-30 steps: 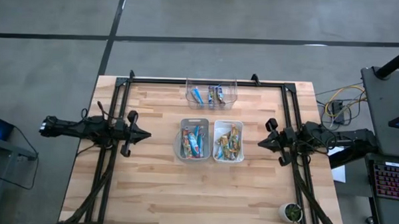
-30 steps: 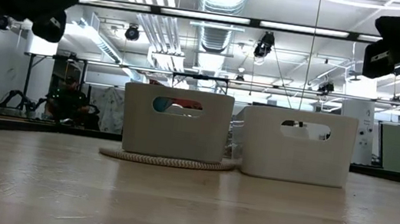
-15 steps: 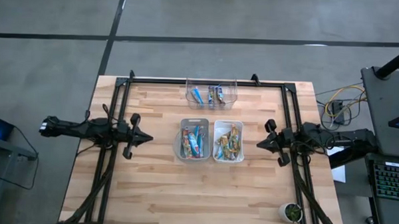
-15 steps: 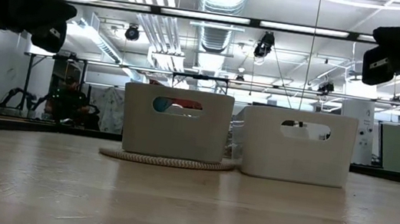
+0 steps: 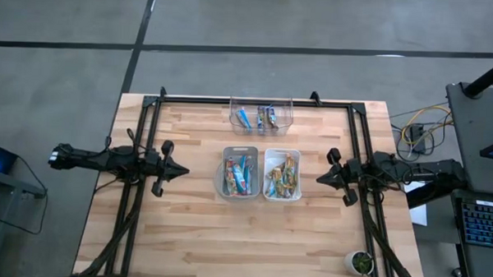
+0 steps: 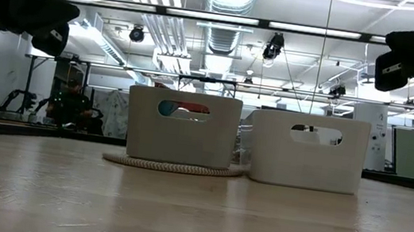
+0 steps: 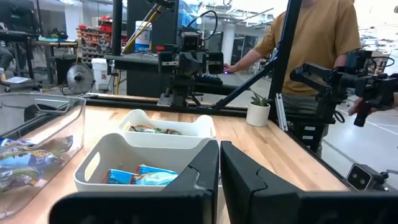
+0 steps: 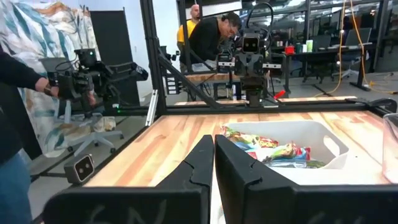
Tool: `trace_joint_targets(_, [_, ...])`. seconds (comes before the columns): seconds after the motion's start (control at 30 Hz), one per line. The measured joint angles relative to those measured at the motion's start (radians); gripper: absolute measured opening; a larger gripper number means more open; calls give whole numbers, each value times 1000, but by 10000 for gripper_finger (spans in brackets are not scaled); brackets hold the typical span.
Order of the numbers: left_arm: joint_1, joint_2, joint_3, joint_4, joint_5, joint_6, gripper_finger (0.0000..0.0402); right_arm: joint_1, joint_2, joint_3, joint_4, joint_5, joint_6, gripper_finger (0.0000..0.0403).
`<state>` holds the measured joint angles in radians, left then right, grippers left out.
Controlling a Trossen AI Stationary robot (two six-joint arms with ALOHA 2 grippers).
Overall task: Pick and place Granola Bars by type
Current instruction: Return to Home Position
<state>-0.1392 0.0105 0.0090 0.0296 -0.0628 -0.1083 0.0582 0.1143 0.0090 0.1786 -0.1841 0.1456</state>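
So my left gripper [image 5: 179, 171] is parked over the left part of the table [image 5: 194, 235], up in the air above bin-rim height. Its fingers are pinched together with nothing in them, nose aimed at the middle. Straight ahead of it, well apart, sits the grey bin [image 5: 227, 154] with a pile of blue Granola Bars [image 5: 242, 174] inside, so none of them are anywhere near my fingertips. Ahead and off to the side, toward the far edge of the table, is the clear bin [image 5: 234, 113] with a few more Granola Bars [image 5: 264, 117] lying in it. Touching the grey bin on its other side is the white bin [image 5: 270, 156], holding the gold Granola Bars [image 5: 283, 176]. That one is straight in front of my right gripper [image 5: 319, 179], again with a clear stretch of bare wood between. The right gripper mirrors the left: raised, pointing inward at the bins, fingers closed up narrow and carrying nothing.
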Motion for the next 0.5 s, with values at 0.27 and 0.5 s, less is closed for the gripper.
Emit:
trace_joint_targets(0.27, [0, 0, 0, -1, -1, -4, 0, 0, 0, 0, -2, 0, 9, 9])
trace_joint_targets(0.5, [0, 0, 0, -2, -2, -4, 0, 0, 0, 0, -3, 0, 12, 9])
